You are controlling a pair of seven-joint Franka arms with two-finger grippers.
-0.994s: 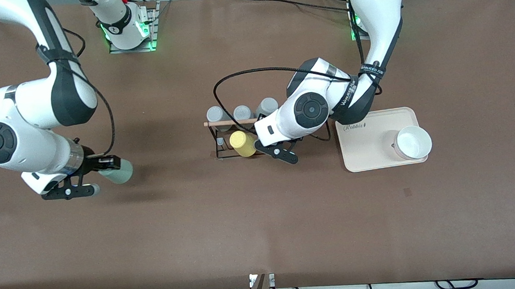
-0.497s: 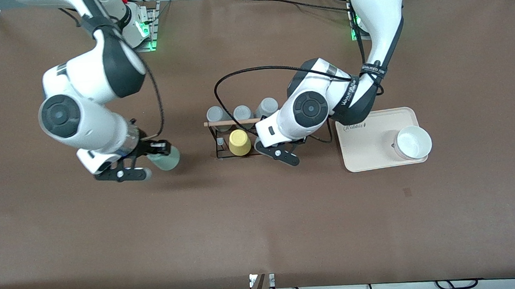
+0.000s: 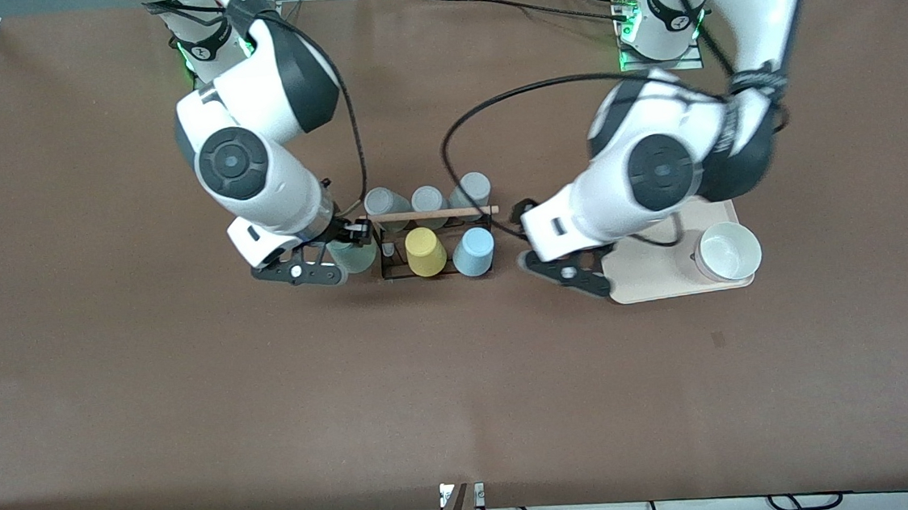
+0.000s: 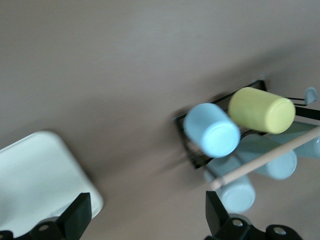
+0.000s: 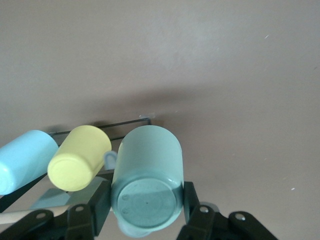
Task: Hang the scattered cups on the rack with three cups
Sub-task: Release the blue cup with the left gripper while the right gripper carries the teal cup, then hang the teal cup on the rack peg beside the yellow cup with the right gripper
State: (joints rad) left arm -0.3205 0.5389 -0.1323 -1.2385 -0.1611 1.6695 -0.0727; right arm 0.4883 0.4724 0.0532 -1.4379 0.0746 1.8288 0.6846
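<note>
Looking down from the front view, the rack stands in the middle of the table, with its wooden rod running from one arm's end toward the other. Three grey cups sit on its row farther from the camera. The yellow cup and the blue cup sit bottom up on the nearer row, side by side. The right gripper is at the rack's end toward the right arm and holds the mint cup tight. That cup is just short of the rack's edge. The left gripper hangs with fingers spread wide and nothing in them, between the rack and the cream tray. A white bowl sits on the tray.

In the left wrist view, the two black fingers stand wide apart. The blue cup and the yellow cup tilt on the rack, their flat bottoms facing the camera. The blue one is well apart from the fingers.

In the right wrist view, the mint cup fills the space between the fingers, squeezed on both sides. Its flat bottom faces the camera and its long side points away toward the table. The yellow cup is just beside it.
</note>
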